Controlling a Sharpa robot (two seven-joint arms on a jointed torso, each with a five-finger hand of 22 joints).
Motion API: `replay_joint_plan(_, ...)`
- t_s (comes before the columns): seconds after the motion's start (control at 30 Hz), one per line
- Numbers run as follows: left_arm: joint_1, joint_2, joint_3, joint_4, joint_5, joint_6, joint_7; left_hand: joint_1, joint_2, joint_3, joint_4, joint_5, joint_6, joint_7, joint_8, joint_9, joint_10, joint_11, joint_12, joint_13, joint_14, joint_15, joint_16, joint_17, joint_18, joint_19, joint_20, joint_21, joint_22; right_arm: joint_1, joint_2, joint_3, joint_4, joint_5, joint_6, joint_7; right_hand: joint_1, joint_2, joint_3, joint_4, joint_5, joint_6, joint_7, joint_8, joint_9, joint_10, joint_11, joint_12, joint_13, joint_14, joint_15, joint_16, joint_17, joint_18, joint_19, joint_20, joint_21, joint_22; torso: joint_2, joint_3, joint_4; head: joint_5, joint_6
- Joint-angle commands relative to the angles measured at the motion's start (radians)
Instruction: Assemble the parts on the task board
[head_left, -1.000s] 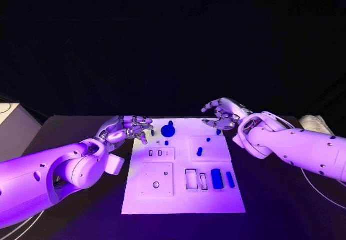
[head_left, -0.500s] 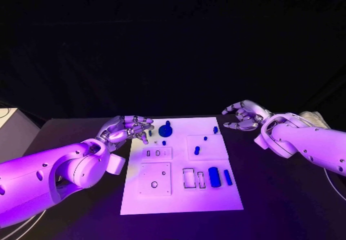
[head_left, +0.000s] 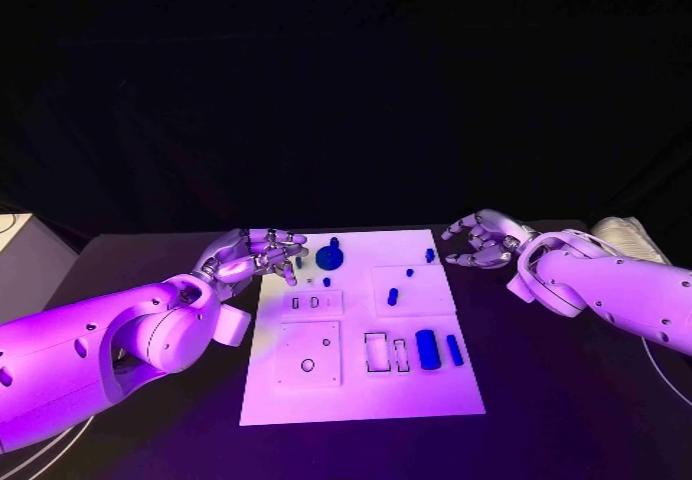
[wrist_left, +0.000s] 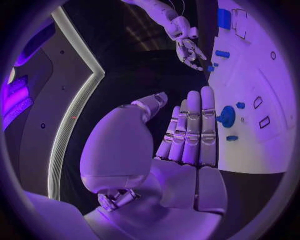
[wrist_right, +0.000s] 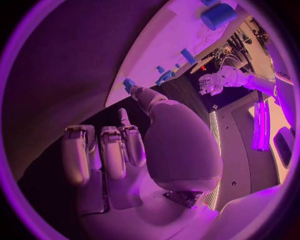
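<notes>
centrally, the white rectangular task board (head_left: 361, 400) lies on the black table (head_left: 562, 400) with its long axis running from the frame's bottom toward its top. two long blue parts sit at lower right of the board, side by side: a thick blue cylinder (head_left: 427, 349) and a thin blue bar (head_left: 456, 349), both lengthwise along the board. one round blue knob (head_left: 330, 256) stands near the top edge. the left hand (head_left: 257, 256) hovers at the board's upper left corner, fingers loosely curled, holding nothing. the right hand (head_left: 485, 240) hangs just off the upper right corner, fingers curled, empty.
</notes>
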Motion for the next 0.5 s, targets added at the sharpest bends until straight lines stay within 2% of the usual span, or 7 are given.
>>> replay_joint_plan(0.03, -0.001, 0.0, 0.0, 0.0, 0.003, 0.021, 0.014, 0.0, 0.006, 0.001, -0.007, -0.005, -0.004, -0.001, -0.003, 0.001, -0.006, -0.001, 0.0, 0.001, -0.002, 0.001, -0.005, -0.001, 0.006, -0.009, -0.002, 0.004, -0.001, -0.002, 0.013, 0.0, -0.012, -0.015, -0.021, -0.031, -0.009, 0.015, -0.001, 0.008, 0.01, 0.012, 0.0, 0.009, 0.0, 0.008, 0.002, 0.007, 0.178, 0.104, 0.009, 0.005, 0.257, -0.017, 0.072, 0.01, 0.007, 0.195, 0.0, -0.0021, 0.0016, 0.0, -0.003)
replay_joint_plan(0.27, -0.001, -0.001, 0.0, 0.0, 0.003, 0.021, 0.013, 0.0, 0.006, 0.001, -0.007, -0.005, -0.004, -0.001, -0.003, 0.001, -0.006, -0.001, 0.0, 0.001, -0.002, 0.001, -0.005, -0.001, 0.006, -0.009, -0.002, 0.004, -0.001, -0.004, 0.037, -0.001, -0.024, -0.013, -0.027, -0.048, -0.015, 0.018, 0.0, 0.013, 0.014, 0.016, -0.001, 0.011, 0.0, 0.013, 0.002, 0.011, 0.182, 0.104, 0.009, 0.005, 0.258, -0.017, 0.072, 0.01, 0.006, 0.194, 0.001, -0.0009, 0.0002, 0.001, -0.01)
replay_joint_plan(0.5, 0.0, 0.0, 0.0, 0.0, 0.003, 0.019, 0.012, 0.0, 0.006, 0.001, -0.007, -0.005, -0.004, -0.001, -0.003, 0.001, -0.006, -0.001, 0.0, 0.001, -0.002, 0.001, -0.005, -0.001, 0.006, -0.009, -0.002, 0.004, -0.001, -0.005, 0.053, -0.003, -0.03, -0.019, -0.011, -0.059, -0.017, 0.021, 0.002, 0.016, 0.014, 0.022, -0.002, 0.014, 0.001, 0.016, 0.001, 0.013, 0.184, 0.104, 0.008, 0.005, 0.258, -0.017, 0.073, 0.009, 0.007, 0.196, 0.001, -0.0023, 0.0014, 0.001, -0.014)
